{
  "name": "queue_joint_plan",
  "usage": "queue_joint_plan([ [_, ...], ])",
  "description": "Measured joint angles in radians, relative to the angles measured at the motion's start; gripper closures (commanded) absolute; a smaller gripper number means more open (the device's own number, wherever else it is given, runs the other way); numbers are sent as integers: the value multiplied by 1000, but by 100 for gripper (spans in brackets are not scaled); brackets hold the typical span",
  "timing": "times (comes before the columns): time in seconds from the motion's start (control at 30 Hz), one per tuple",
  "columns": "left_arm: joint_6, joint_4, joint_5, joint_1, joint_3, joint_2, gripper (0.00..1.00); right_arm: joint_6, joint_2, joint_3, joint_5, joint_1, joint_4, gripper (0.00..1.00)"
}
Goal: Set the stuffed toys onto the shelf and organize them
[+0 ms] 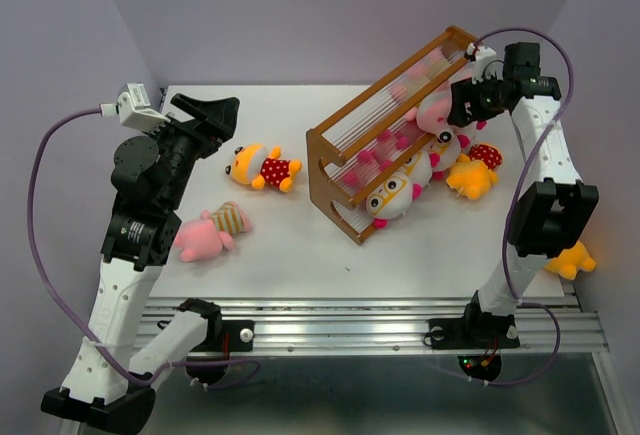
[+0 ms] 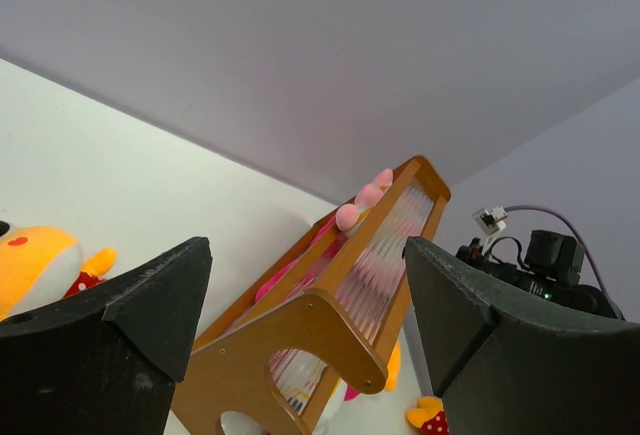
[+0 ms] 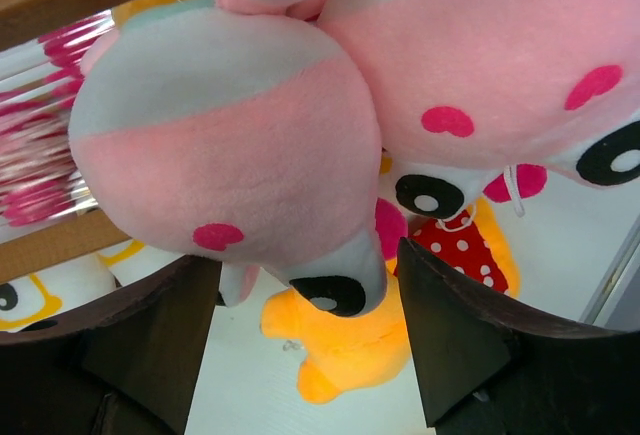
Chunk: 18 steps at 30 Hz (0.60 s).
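Right gripper (image 3: 300,255): fingers apart, clamped on nothing. Directly ahead of it, filling the upper half of the right wrist view: a pink toy head (image 3: 230,155), pressed against a second pink toy (image 3: 500,45), both close under a wooden rail of the shelf (image 1: 385,83). Lies diagonally on the tabletop (image 1: 300,260), from centre to upper right of the top view, with most stuffed toys heaped along its right-hand side. Cannot tell whether those rest on the rod tiers or only lean against them.

Outward from the shelf, to its left: a yellow-orange toy (image 1: 262,167) in red polka dots, long axis running left to right across the frame. Lower left of that: a pink striped toy (image 1: 210,233), lengthwise left to right as well. Both apart from the shelf and from each other.

Upper left of the yellow-orange toy, raised off the tabletop: left gripper (image 1: 212,120), fingers wide apart, empty. Judged nearer arm for both loose toys: left. For a pick there, set fingers across the short axis. One more yellow toy (image 1: 572,258) at the right edge, beside the right arm.
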Motion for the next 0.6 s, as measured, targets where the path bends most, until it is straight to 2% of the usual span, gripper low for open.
queue_joint_plan([
  [0.2, 0, -11, 0, 0, 0, 0, 11, 10, -10, 5, 13, 0, 13, 23],
  [0.47, 11, -41, -6, 0, -1, -7, 11, -16, -54, 0, -22, 0, 18, 9],
  [0.6, 16, -56, -12, 0, -7, -13, 11, -40, -116, -7, -50, 0, 12, 9],
])
